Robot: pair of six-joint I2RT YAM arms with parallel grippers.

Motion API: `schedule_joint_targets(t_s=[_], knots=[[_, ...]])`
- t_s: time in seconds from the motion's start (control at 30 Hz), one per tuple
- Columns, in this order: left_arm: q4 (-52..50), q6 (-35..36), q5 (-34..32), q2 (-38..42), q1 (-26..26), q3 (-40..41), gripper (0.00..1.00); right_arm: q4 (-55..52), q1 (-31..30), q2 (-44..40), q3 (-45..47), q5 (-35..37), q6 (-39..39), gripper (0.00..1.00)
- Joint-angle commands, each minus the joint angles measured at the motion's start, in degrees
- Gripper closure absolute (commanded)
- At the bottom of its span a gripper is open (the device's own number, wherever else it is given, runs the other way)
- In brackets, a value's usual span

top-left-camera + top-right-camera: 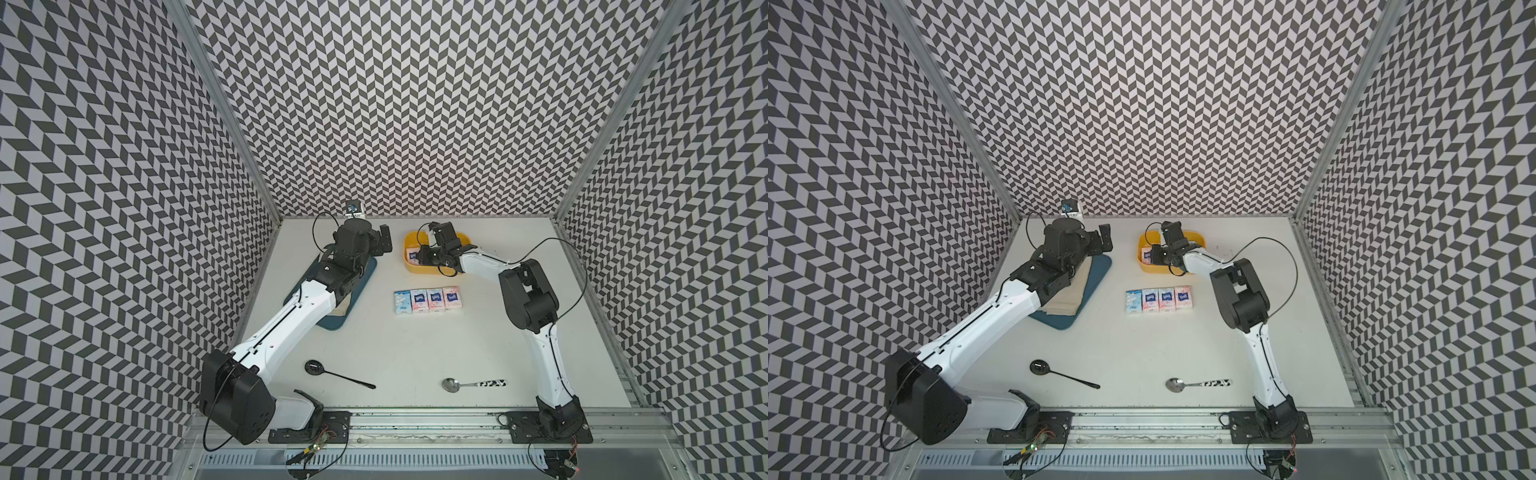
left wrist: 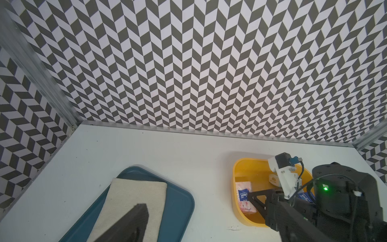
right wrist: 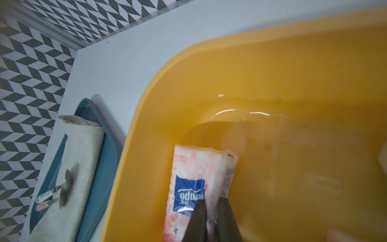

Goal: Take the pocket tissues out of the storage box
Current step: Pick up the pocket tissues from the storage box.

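Observation:
The yellow storage box (image 1: 410, 240) (image 1: 1200, 239) stands at the back of the table. My right gripper (image 1: 419, 258) (image 3: 211, 202) reaches down into it and is shut on the edge of a white-pink pocket tissue pack (image 3: 194, 167) (image 1: 412, 253) (image 2: 243, 194), which is still inside the box by its left wall. A dark-blue pack (image 2: 305, 196) shows behind the right arm in the box. Several packs (image 1: 427, 300) (image 1: 1158, 300) lie in a row on the table in front of the box. My left gripper (image 1: 384, 240) hovers open and empty over the tray; both of its fingers (image 2: 136, 218) show.
A dark-blue tray (image 1: 368, 272) (image 2: 178, 201) with a beige cloth (image 2: 136, 192) lies left of the box, under the left arm. Two small spoons (image 3: 62, 186) rest on the cloth. A black spoon (image 1: 316, 368) and a metal spoon (image 1: 451, 384) lie near the front edge.

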State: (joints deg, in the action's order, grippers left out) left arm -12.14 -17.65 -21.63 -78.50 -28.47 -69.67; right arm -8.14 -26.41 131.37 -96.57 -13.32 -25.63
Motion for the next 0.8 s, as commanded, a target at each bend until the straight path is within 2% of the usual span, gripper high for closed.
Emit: schedule_joint_targets(t_s=[0.0,0.2,0.43,0.77], knots=[[-0.6,-0.1,-0.65,1.81,0.11,-1.09,0.01,3.12,0.99,-5.52,2.71,0.21,-0.39,0.97],[-1.12,-0.41,-0.76,2.38,0.0,-2.04,0.01,5.54,2.11,-12.16,6.75,-0.11,-0.48,0.99],[-0.69,-0.71,-0.46,2.06,0.04,-2.47,0.01,1.65,2.95,-19.76,10.28,0.4,2.22,0.99],[1.35,-1.65,2.35,-0.29,-0.04,-4.1,0.01,-3.17,10.48,-41.31,33.53,2.41,7.37,0.98]])
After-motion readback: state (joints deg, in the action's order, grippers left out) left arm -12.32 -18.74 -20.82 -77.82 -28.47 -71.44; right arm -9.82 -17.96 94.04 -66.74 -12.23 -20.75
